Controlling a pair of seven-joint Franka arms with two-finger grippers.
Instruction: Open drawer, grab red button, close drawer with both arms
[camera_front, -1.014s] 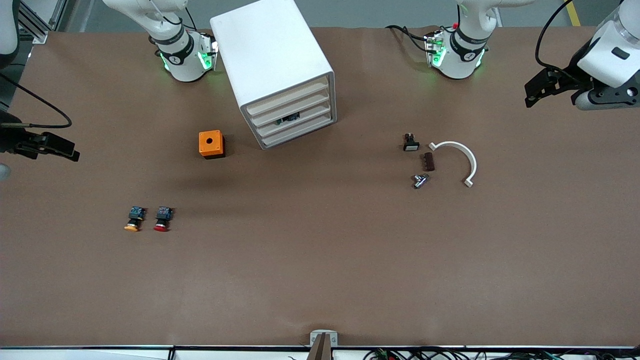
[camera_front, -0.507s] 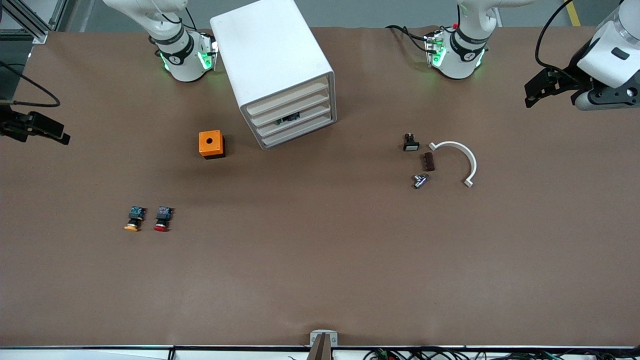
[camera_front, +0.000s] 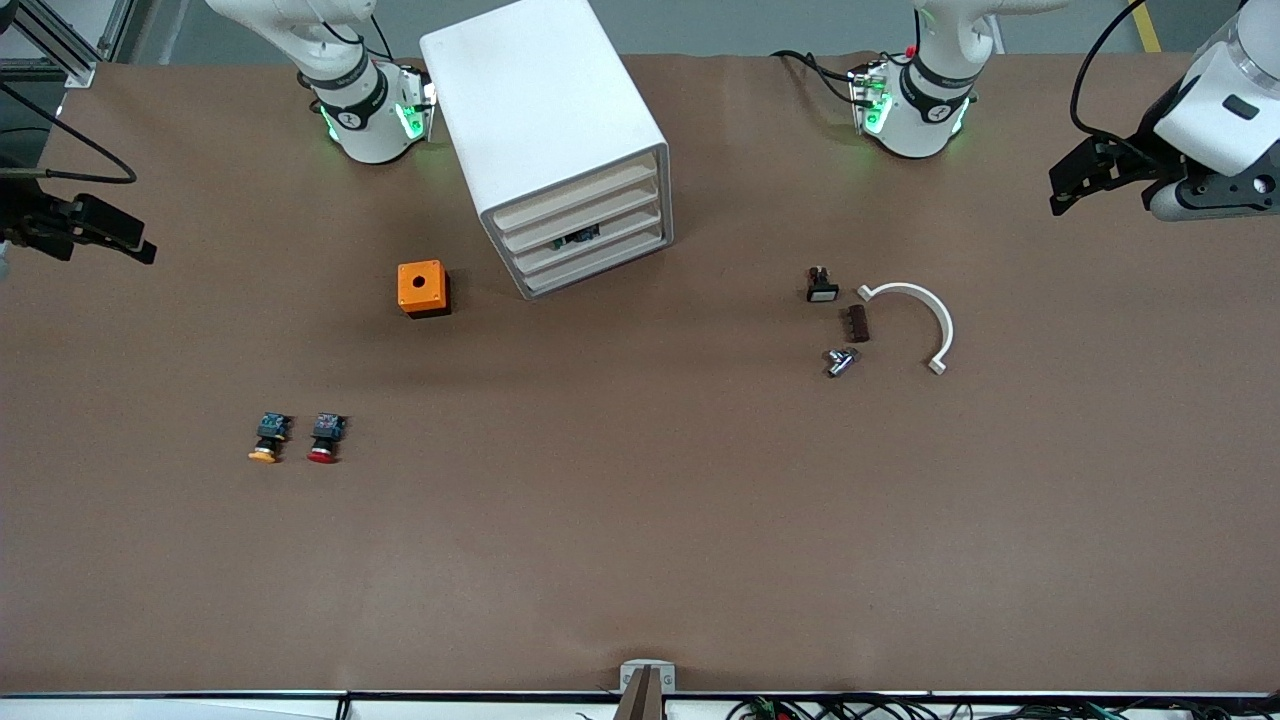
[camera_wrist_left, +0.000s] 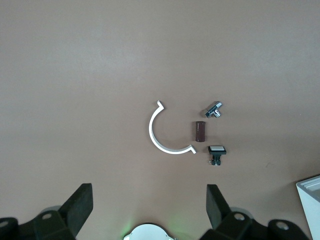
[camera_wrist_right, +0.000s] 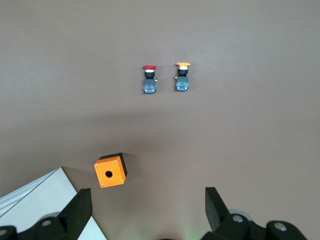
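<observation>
The red-capped button (camera_front: 324, 438) lies on the table beside a yellow-capped one (camera_front: 266, 439), toward the right arm's end. Both also show in the right wrist view, the red one (camera_wrist_right: 149, 80) beside the yellow one (camera_wrist_right: 183, 77). The white drawer cabinet (camera_front: 545, 130) stands near the robots' bases with all of its drawers (camera_front: 588, 236) shut. My right gripper (camera_front: 120, 235) hangs open and empty over the table edge at the right arm's end (camera_wrist_right: 148, 210). My left gripper (camera_front: 1075, 185) waits open and empty over the left arm's end (camera_wrist_left: 149, 210).
An orange box with a round hole (camera_front: 423, 288) sits beside the cabinet (camera_wrist_right: 110, 170). Toward the left arm's end lie a white arc (camera_front: 915, 320), a brown piece (camera_front: 856, 323), a metal fitting (camera_front: 840, 361) and a white-capped switch (camera_front: 821, 285).
My right gripper has moved toward the robots' side of the table, still at the right arm's end. The left arm and the objects have not moved.
</observation>
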